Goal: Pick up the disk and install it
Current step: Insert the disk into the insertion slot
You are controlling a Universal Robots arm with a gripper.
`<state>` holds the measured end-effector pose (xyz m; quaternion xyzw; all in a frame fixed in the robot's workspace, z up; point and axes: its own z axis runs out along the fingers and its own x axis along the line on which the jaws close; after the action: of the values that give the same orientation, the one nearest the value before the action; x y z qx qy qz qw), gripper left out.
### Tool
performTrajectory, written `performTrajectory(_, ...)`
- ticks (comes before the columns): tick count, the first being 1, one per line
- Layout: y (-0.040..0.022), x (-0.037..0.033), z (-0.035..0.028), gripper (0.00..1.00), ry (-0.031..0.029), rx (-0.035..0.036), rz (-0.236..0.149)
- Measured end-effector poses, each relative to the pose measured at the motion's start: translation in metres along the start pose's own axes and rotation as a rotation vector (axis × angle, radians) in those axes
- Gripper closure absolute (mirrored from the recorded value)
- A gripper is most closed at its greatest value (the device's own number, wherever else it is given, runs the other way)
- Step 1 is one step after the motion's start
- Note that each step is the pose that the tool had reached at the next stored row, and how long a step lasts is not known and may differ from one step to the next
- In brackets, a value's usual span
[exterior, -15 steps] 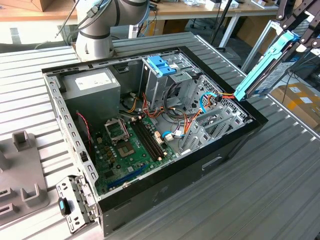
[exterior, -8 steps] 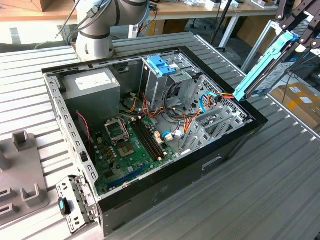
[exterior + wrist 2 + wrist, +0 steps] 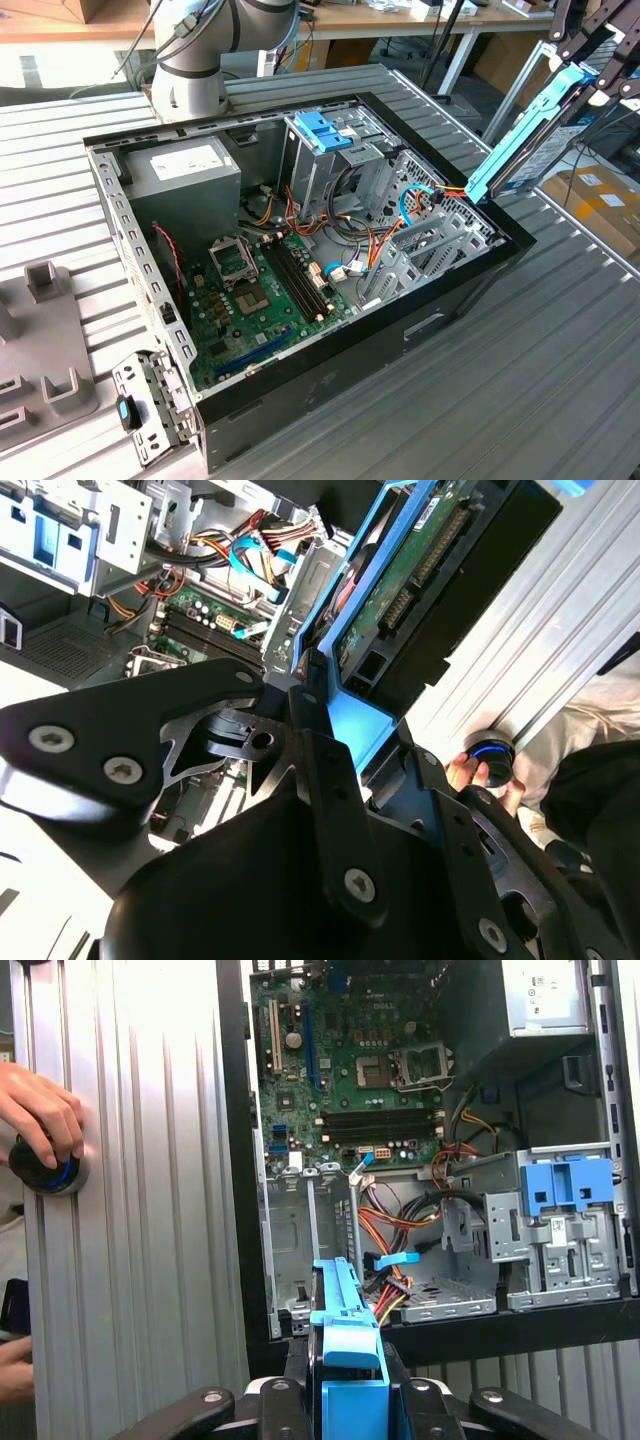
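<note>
Aloft, one gripper [image 3: 600, 62] clamps one disk [image 3: 525, 138]; one open case [image 3: 380, 352] lies near.

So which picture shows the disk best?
The second wrist view: the disk is close up, showing its green circuit board, connector and blue side rail. The exterior view shows it smaller, held up tilted near the open computer case. The first wrist view shows it edge-on, mostly its blue rail.
</note>
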<state>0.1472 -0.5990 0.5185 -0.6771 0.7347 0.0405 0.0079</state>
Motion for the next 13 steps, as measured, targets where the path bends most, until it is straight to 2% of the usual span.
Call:
performTrajectory(8, 0.0024, 0.0004, 0.0030, 0.63, -0.0001, 0.0000, 0.000)
performTrajectory(11, 0.0026, 0.0004, 0.0032, 0.63, 0.0007, -0.0009, -0.013)
performTrajectory(13, 0.0028, 0.0005, 0.0034, 0.63, 0.0020, -0.0027, -0.040)
